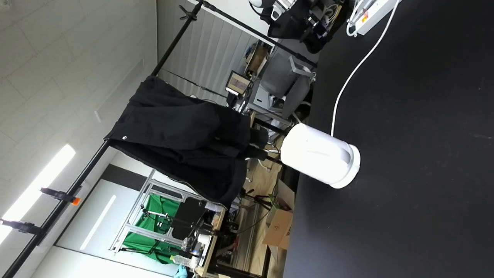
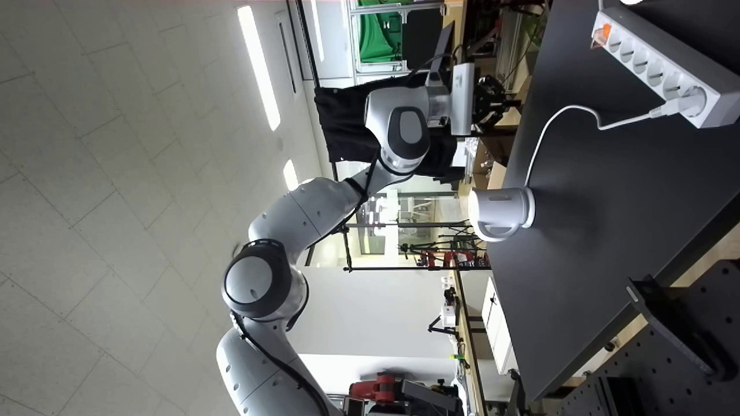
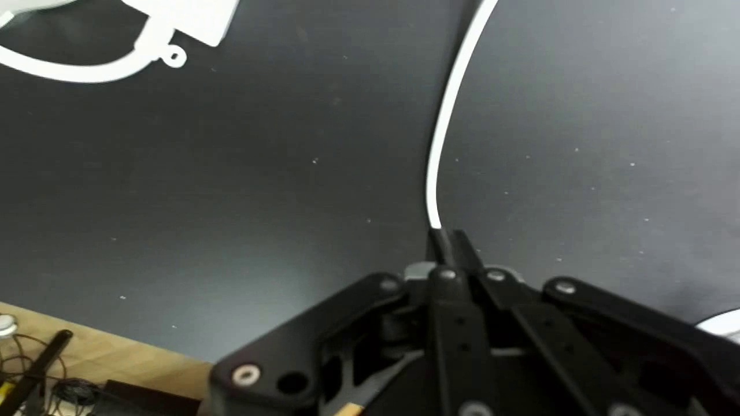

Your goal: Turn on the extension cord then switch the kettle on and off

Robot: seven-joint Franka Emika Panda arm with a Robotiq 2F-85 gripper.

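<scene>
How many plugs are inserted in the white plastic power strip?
1. In an exterior view, a white plastic plug sits in the long white plastic power strip, at the end opposite its orange switch.

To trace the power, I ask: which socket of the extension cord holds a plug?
The end socket, farthest from the orange switch; only it holds a white plug.

One kettle (image 2: 500, 208) on one table (image 2: 624, 231), and outward we count: one strip (image 2: 670, 66) well apart from the kettle, with one switch (image 2: 603, 33) and one plug (image 2: 683, 106). Two cables (image 3: 439, 136) here, one meeting the kettle, one away from it; then one arm (image 2: 312, 214), one gripper (image 3: 450, 236), both apart from the kettle.
</scene>
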